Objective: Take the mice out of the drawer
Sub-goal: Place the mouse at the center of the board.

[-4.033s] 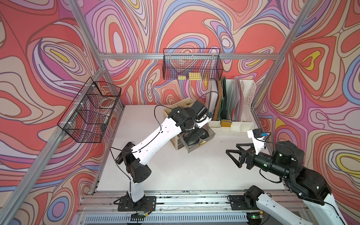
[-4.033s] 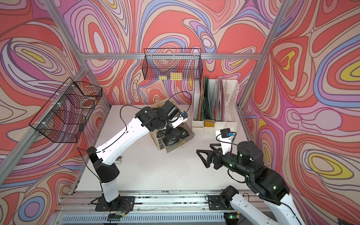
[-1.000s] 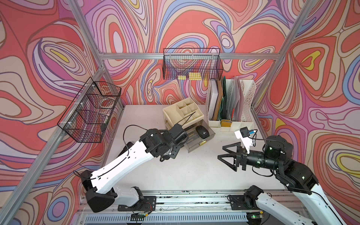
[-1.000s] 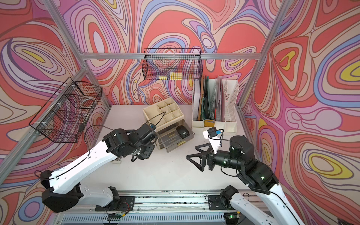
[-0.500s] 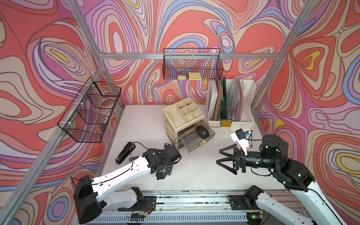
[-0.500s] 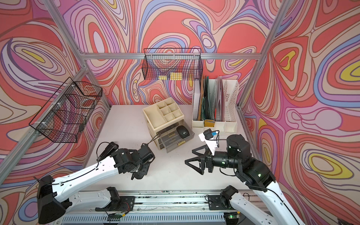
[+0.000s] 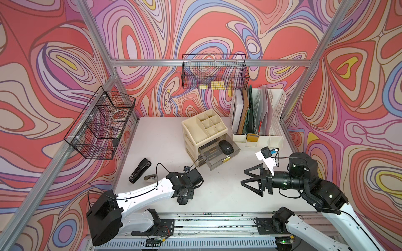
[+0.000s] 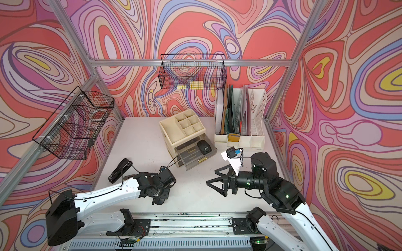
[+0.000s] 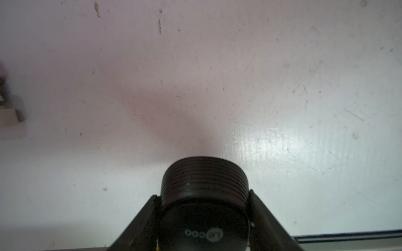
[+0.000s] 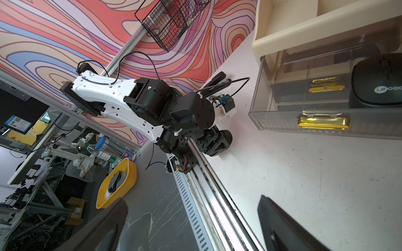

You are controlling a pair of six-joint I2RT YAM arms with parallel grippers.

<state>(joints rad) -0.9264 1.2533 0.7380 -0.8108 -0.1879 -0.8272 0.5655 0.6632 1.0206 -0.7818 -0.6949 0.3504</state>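
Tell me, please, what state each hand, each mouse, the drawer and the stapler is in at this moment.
left hand: shut on the held mouse.
held mouse: gripped, low over the table near its front edge.
right hand: open wide, empty.
drawer: pulled out.
mouse in the drawer: lying flat, untouched.
stapler: lying on the table, untouched.

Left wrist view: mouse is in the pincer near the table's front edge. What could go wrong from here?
1. Released here, the mouse in the left pincer might slide off the table edge.
2. The open right pincer, going for the second mouse in the drawer, may snag its wall and shove the organizer.
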